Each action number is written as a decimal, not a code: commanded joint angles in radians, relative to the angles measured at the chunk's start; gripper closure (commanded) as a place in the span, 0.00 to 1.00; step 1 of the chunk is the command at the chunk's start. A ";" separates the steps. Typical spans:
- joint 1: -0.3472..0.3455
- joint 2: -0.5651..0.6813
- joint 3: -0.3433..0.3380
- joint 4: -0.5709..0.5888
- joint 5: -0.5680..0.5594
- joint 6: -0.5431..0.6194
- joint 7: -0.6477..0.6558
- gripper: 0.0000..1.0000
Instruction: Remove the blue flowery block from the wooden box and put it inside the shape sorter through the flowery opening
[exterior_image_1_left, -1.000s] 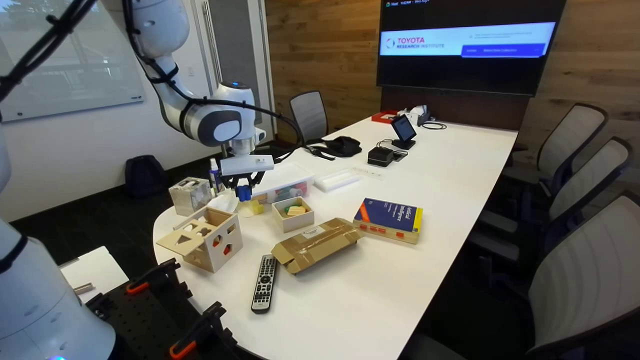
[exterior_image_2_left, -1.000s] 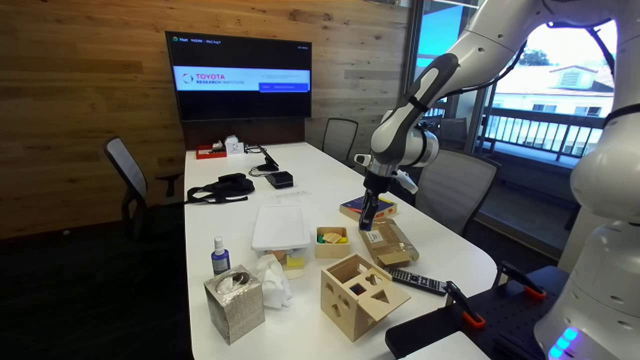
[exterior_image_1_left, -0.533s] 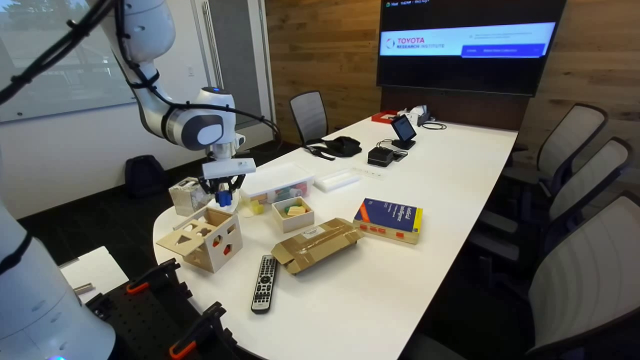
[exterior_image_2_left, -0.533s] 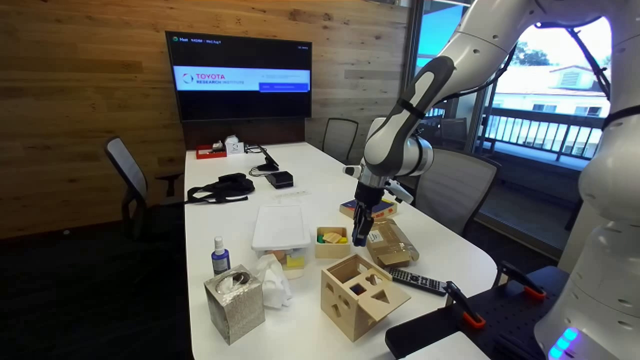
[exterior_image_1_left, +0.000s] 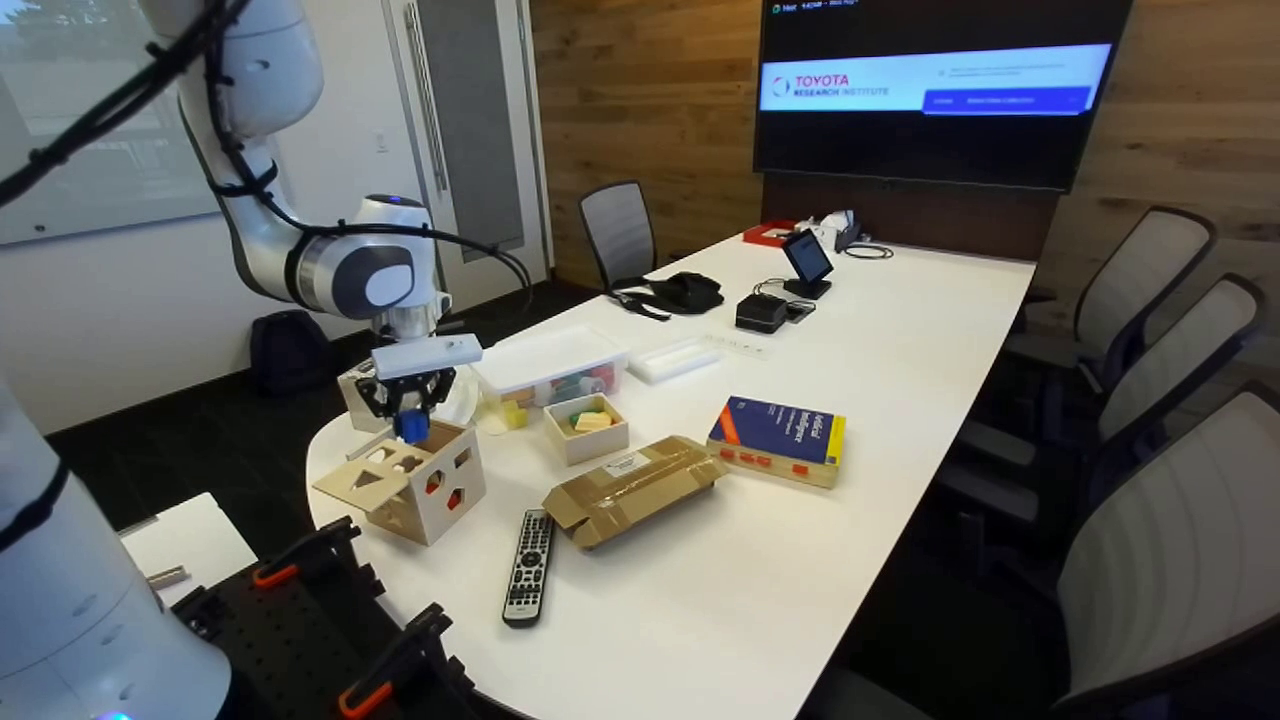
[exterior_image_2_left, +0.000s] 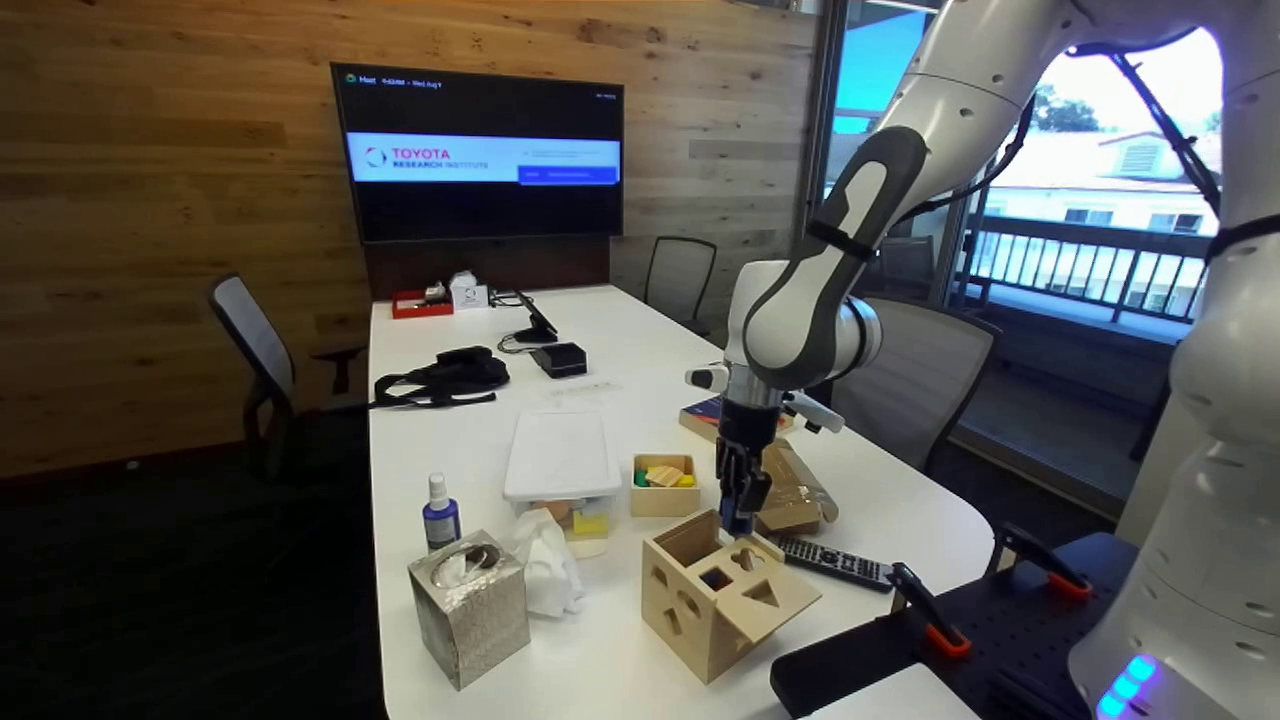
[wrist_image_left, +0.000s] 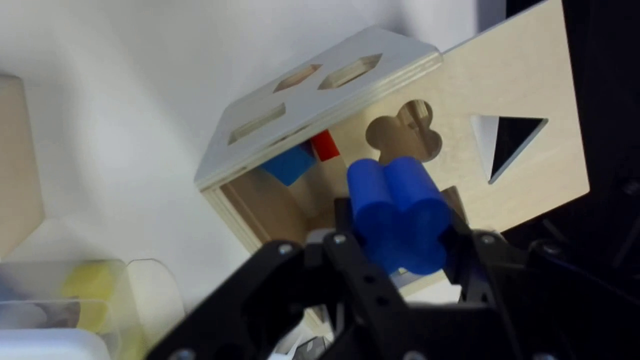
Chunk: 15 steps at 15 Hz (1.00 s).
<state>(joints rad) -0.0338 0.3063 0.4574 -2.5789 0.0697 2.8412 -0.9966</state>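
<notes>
The jaws pinch the block (wrist_image_left: 400, 220) by its sides, its blue lobes standing out between them. It is held over the top of the sorter (wrist_image_left: 305, 102); whether it touches there cannot be told. The step in hand looks to be lining up, so the squeeze wants to be firm right up to when the block has truly entered.

Just past the block is the opening (wrist_image_left: 402, 135), cut in the lid (wrist_image_left: 475, 92). In the wrist view the block overlaps the edge of it without being centred, so a small sideways shift seems due before any lowering. The opening shows three lobes; the block shows two plainly, the third being hard to make out, so it would pay to turn it until the lobes agree and to bring it in upright.

The lid overhangs the sorter on the side of the triangular hole (wrist_image_left: 515, 137) and leaves part of the top uncovered, where a red piece (wrist_image_left: 325, 145) and a blue piece (wrist_image_left: 289, 165) lie inside. Dropping in that way would not count. The lid may slide if shoved, so press gently and straight down.

Farther along the table (exterior_image_1_left: 720, 560), the box (exterior_image_1_left: 598, 444) holds other pieces, close to the carton (exterior_image_1_left: 635, 487); after release, a straight rise should disturb neither.
</notes>
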 joint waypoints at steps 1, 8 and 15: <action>0.017 -0.027 -0.006 -0.031 -0.039 0.003 -0.021 0.84; 0.030 -0.008 -0.011 -0.064 -0.090 0.042 -0.022 0.84; 0.035 0.031 -0.028 -0.071 -0.145 0.077 -0.012 0.84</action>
<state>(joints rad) -0.0139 0.3286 0.4509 -2.6397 -0.0418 2.8768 -1.0010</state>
